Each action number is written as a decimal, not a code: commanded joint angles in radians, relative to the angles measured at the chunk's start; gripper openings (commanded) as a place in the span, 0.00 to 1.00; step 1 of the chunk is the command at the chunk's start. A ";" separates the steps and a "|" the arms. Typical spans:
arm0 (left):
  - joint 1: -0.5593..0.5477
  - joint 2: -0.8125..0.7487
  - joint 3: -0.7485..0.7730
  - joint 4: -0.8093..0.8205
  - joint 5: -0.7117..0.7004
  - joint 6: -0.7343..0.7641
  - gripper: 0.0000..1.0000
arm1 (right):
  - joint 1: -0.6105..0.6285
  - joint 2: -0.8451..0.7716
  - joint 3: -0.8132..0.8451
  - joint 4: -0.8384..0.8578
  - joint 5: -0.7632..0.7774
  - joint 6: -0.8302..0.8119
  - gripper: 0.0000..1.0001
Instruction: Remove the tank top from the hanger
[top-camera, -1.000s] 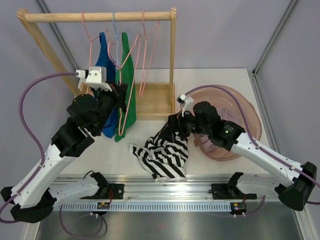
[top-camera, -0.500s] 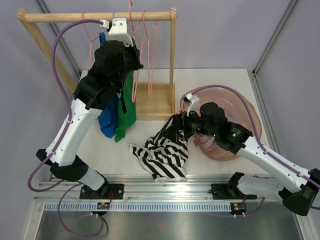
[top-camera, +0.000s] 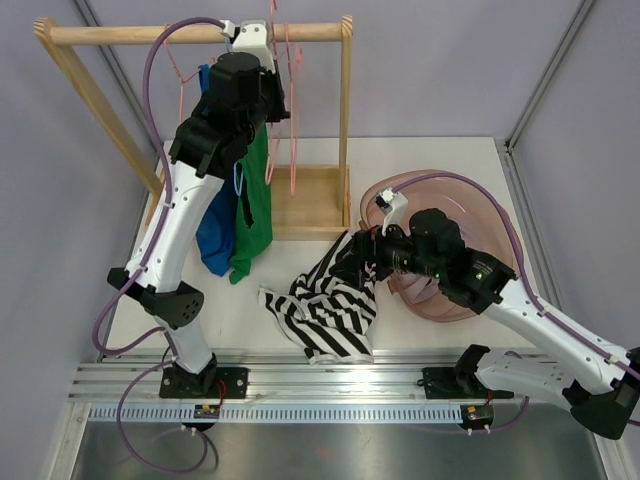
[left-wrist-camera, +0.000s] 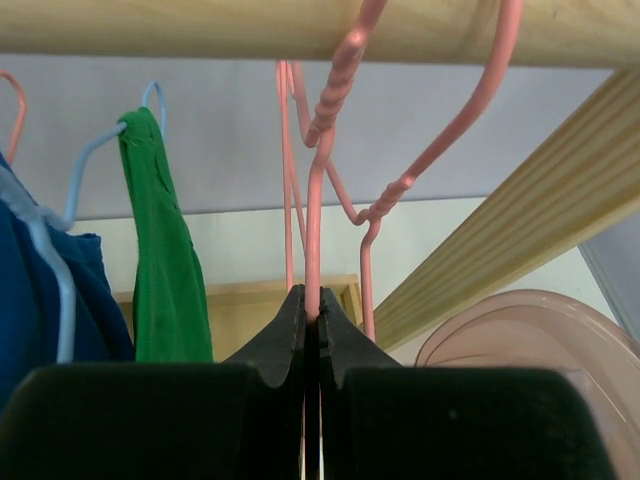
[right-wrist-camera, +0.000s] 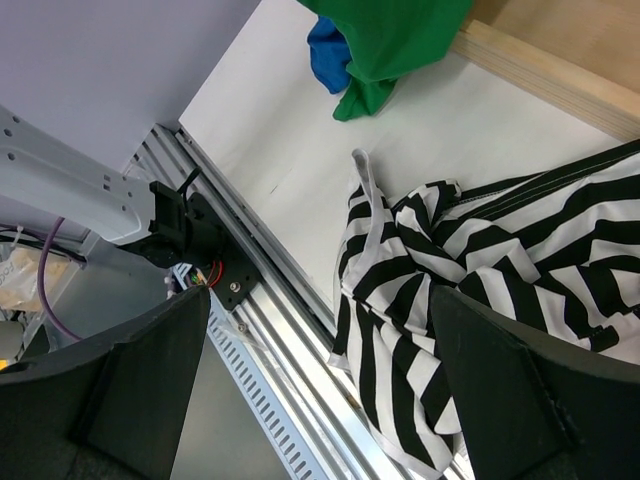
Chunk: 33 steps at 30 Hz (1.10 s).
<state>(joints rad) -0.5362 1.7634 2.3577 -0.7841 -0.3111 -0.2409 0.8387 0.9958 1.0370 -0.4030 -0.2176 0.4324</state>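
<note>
Tank top (top-camera: 325, 305), the black-and-white striped one: looks already off its hanger. What's left, as I read it, is parking the bare hanger and maybe tidying the garment.

Top view:
- Tank top lies crumpled on the table (top-camera: 200, 300), between the rack and the near rail, just left of the pink bowl (top-camera: 500, 240).
- Long axis runs roughly near-to-far, leaning right at the far end. The far end sits under the right gripper (top-camera: 358, 262). It's too bunched to tell neck from hem.
- Left gripper (top-camera: 265, 45) is up at the wooden rod (top-camera: 150, 33), on a pink hanger (top-camera: 292, 150) that carries no garment as far as I can see.
- Green top (top-camera: 255, 215) and blue top (top-camera: 215, 245) hang on the rack, not off.

Left wrist:
- Left gripper (left-wrist-camera: 311, 305) has its jaws pinched together on the hanger (left-wrist-camera: 313, 230) neck, just under the twist.
- The hook rises across the rod (left-wrist-camera: 200, 25). I can't tell whether it's seated over it.
- Green top (left-wrist-camera: 165, 270) hangs to the left on a blue hanger (left-wrist-camera: 60, 230).

Right wrist:
- Right gripper (right-wrist-camera: 320, 310) has its fingers (right-wrist-camera: 110, 390) spread wide and holds nothing. It hovers over the tank top (right-wrist-camera: 480, 270), and contact isn't visible.
- 1 strap (right-wrist-camera: 365, 175) sticks out toward the green top (right-wrist-camera: 390, 40).
</note>
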 joint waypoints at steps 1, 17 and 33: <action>-0.002 -0.001 0.025 -0.012 0.055 -0.021 0.00 | 0.008 0.006 0.001 0.013 0.040 -0.023 0.99; -0.011 -0.255 -0.109 -0.055 0.056 -0.066 0.84 | 0.017 0.268 0.011 0.035 0.168 -0.093 0.99; -0.016 -0.702 -0.472 -0.086 -0.028 -0.077 0.99 | 0.126 0.649 0.038 -0.056 0.230 -0.029 1.00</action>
<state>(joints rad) -0.5491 1.0893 1.9480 -0.8719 -0.2932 -0.3122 0.9371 1.6207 1.0725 -0.4629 0.0349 0.3710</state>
